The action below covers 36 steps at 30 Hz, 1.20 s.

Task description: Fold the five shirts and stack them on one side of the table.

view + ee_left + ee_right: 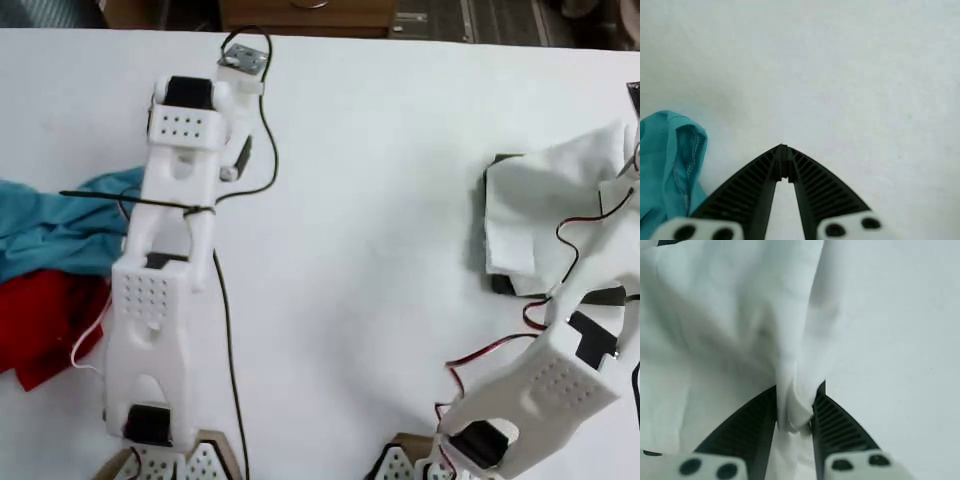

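Observation:
A crumpled white shirt lies at the table's right side on top of a dark folded shirt. My right gripper is shut on a bunched fold of the white shirt. At the left edge a teal shirt lies heaped over a red shirt. My left arm stretches far across the table. Its gripper is shut on nothing over bare white table, with the teal shirt beside it.
The white table has open room through its middle and back. Black and red cables trail along both arms. The right arm's body stands at the front right, near the white shirt.

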Available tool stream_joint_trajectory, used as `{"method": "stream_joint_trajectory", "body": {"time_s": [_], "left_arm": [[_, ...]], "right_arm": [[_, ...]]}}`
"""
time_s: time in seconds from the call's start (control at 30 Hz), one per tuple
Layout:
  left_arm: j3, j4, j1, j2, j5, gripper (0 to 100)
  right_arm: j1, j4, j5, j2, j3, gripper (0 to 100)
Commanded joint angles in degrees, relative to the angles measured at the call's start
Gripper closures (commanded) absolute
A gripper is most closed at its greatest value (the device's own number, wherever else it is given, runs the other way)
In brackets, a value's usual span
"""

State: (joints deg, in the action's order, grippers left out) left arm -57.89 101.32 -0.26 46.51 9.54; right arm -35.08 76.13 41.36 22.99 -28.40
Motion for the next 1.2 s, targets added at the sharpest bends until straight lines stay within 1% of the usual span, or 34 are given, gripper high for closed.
{"method": "stream_joint_trajectory", "body": {"time_s": [0.0,0.13,0.33,0.47,0.5,0.67,0.73,0.87,0.93,1.07,1.17], "left_arm": [[-0.13,0.88,-0.18,-0.53,-0.53,97],[0.13,0.88,-0.18,-0.53,-0.53,97],[5.05,0.62,-0.44,-0.70,-0.53,97],[5.67,0.53,-0.44,-0.62,-0.53,97],[5.49,0.53,-0.26,-0.62,-0.53,97],[5.67,0.53,-0.18,-0.62,-0.53,97],[5.67,0.53,-0.26,-0.53,-0.53,97],[5.67,0.53,-0.18,-0.62,-0.44,97],[5.67,0.53,-0.18,-0.62,-0.44,97],[5.67,0.53,-0.35,-0.62,-0.44,97],[5.67,0.44,-0.26,-0.62,-0.44,97]], "right_arm": [[-0.66,-2.68,0.35,-0.40,-0.79,97.7],[-0.31,-4.79,0.35,1.19,-1.23,97.7],[-0.66,-5.58,0.35,6.73,-1.23,97.7],[-0.75,-8.57,0.35,9.36,-1.23,96.7],[-0.75,-9.10,0.18,9.71,-1.23,94.9],[-0.75,-9.54,0.18,9.45,-1.23,78.0],[-0.84,-9.54,-0.09,8.31,-1.67,76.3],[-1.89,-9.45,-0.18,5.32,-4.92,76.5],[-3.12,-8.22,-0.18,3.65,-6.42,76.5],[-5.32,0.57,0.18,1.19,-7.03,76.5],[-7.25,3.65,0.09,0.04,-7.21,76.5]]}}
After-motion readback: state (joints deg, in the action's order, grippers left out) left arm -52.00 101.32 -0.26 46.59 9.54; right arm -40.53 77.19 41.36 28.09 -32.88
